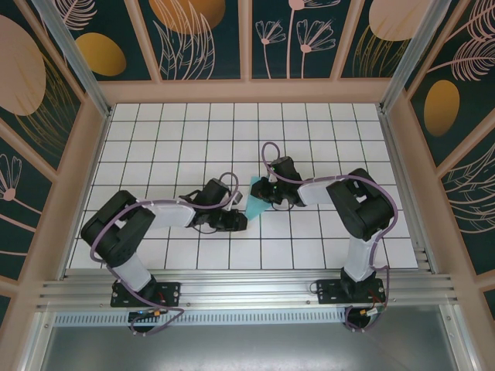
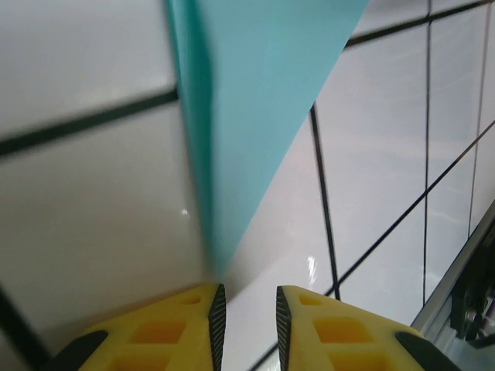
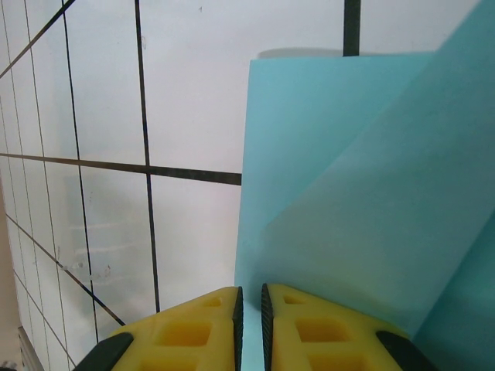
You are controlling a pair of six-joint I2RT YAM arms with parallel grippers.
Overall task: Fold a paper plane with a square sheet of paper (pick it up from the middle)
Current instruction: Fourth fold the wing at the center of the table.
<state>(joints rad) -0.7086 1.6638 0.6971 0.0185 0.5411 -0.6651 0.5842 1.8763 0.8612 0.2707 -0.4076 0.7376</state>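
The light cyan sheet of paper (image 1: 254,202) lies folded on the white grid table between my two grippers. In the right wrist view the paper (image 3: 348,193) shows a straight far edge and a diagonal flap over it. My right gripper (image 3: 249,309) (image 1: 264,198) is slightly open at the paper's near edge, with cyan showing in the thin slit between its pads. In the left wrist view the paper (image 2: 255,93) narrows to a point that ends just above the left finger (image 2: 203,309). My left gripper (image 2: 247,309) (image 1: 241,222) stands slightly open, with bare table between its fingers.
The white tiled table (image 1: 193,131) is boxed in by wooden-framed patterned walls (image 1: 93,147) at left, right and back. An aluminium rail (image 1: 247,290) with the arm bases runs along the near edge. Both arms reach inward to the middle of the table.
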